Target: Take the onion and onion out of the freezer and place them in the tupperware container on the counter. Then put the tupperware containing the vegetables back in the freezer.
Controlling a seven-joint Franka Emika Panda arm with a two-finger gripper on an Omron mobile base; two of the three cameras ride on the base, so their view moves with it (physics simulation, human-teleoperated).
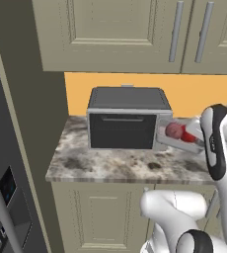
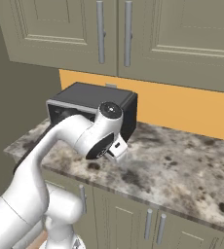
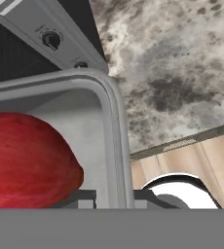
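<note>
The grey tupperware container (image 1: 180, 142) hangs slightly tilted above the counter (image 1: 105, 165), right beside the toaster oven. Two red onions lie in it, a duller pinkish one (image 1: 173, 130) and a brighter one (image 1: 188, 135). In the hand view my gripper (image 3: 115, 197) is shut on the container's wall (image 3: 115, 146), one finger inside and one outside. A large red onion (image 3: 26, 160) lies inside, close to the inner finger. My arm hides the container in the right base view. The dark grey freezer (image 1: 7, 148) stands at the far left, with its bar handle (image 1: 1, 207) toward me.
A silver-and-black toaster oven (image 1: 125, 118) stands on the counter, close to the left of the held container. Beige upper cabinets (image 1: 115, 34) hang overhead. The counter runs on to the right (image 2: 182, 165). Wooden floor (image 3: 192, 160) shows past the counter's front edge.
</note>
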